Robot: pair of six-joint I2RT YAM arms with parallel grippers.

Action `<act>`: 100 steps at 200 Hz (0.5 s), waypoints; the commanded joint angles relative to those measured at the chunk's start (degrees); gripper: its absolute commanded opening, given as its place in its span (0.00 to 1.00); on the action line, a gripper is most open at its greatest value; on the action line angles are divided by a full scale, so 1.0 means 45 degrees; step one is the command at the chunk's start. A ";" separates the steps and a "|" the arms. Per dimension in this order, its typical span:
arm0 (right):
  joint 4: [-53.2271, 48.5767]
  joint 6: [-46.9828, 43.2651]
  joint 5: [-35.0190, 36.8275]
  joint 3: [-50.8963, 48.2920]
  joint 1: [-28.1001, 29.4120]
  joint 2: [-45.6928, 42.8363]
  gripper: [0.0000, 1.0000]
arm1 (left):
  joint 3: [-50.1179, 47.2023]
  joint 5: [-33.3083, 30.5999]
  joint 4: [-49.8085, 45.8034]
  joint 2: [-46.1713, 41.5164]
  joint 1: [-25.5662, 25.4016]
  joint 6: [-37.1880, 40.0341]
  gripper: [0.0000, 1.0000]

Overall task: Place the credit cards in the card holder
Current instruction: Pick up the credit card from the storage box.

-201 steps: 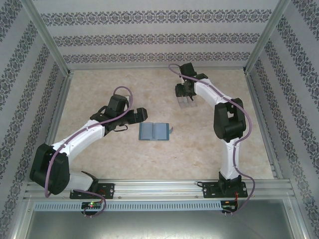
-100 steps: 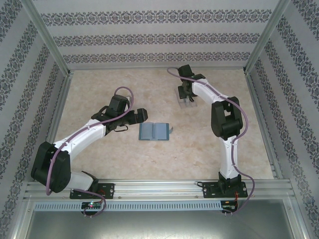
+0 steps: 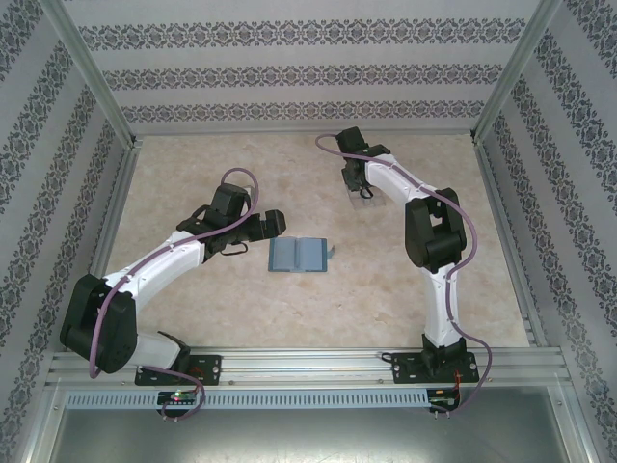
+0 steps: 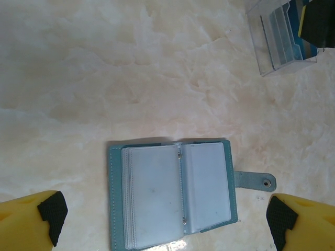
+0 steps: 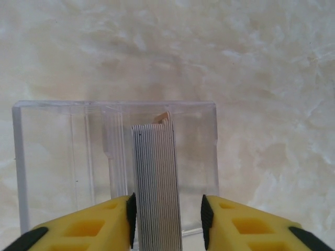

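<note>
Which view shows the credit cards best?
Right wrist: the credit cards stand edge-on in the clear box, large and sharp. Left wrist catches them in the box at the frame corner; top external barely resolves them.

The holder (image 4: 172,196) lies open and flat on the pale marbled surface (image 4: 104,78), with its clear pocket leaves facing up and small metal rings along the spine. A strap (image 4: 255,181) with a metal snap sticks out from the holder's right edge. Well beyond the holder, up and to its right, stands a clear box (image 4: 272,47) with cards (image 4: 304,48) upright inside. The left fingers (image 4: 51,219) are spread wide, one on each side of the holder and apart from it.
</note>
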 commanded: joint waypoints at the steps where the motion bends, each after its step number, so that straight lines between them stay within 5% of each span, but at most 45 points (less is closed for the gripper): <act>1: -0.0290 -0.0157 0.0760 0.0251 0.0092 -0.0389 0.35 | -0.0240 0.0039 0.0354 -0.0039 -0.0173 0.0115 0.99; 100: -0.0099 -0.0424 0.1461 0.0067 0.0271 -0.0724 0.33 | -0.0403 0.0057 0.0399 -0.0190 -0.0168 0.0074 0.99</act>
